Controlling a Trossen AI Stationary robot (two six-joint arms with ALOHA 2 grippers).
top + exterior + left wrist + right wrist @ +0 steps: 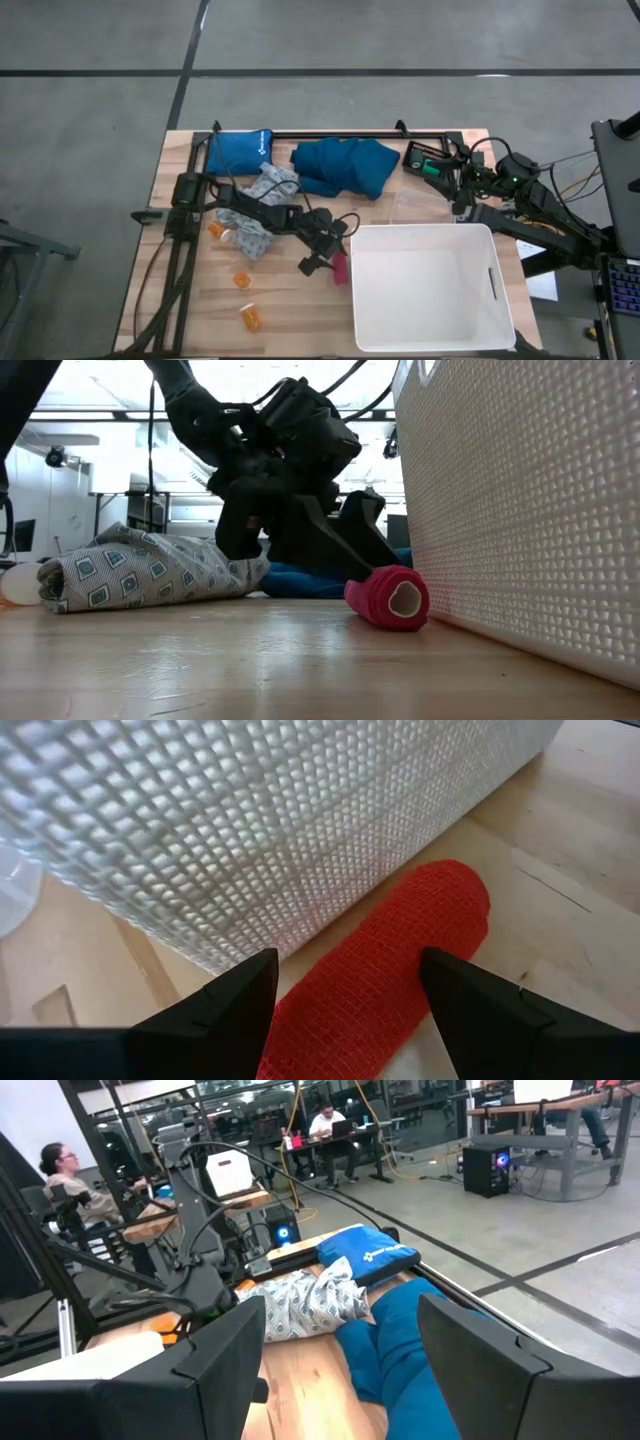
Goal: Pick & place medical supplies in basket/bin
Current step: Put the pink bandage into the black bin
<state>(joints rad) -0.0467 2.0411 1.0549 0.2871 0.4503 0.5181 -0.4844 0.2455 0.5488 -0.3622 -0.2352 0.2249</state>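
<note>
2 spread fingers of the left hand (345, 1005) straddle the pink-red cylinder (385, 975) lying on the surface (200, 300) beside the white tub (430, 290); the right hand (340, 1370), spread, waits off to the side of the teal garment (345, 165).

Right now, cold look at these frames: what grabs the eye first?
The big white tub fills the table's near right corner, and it looks empty. Right beside its left wall the left gripper hangs with its fingers open on either side of a pink-red roll lying on the wood. Behind them a teal cloth and a pale patterned cloth lie in heaps, with orange pill bottles scattered at the left; the right gripper waits at the far right.
</note>
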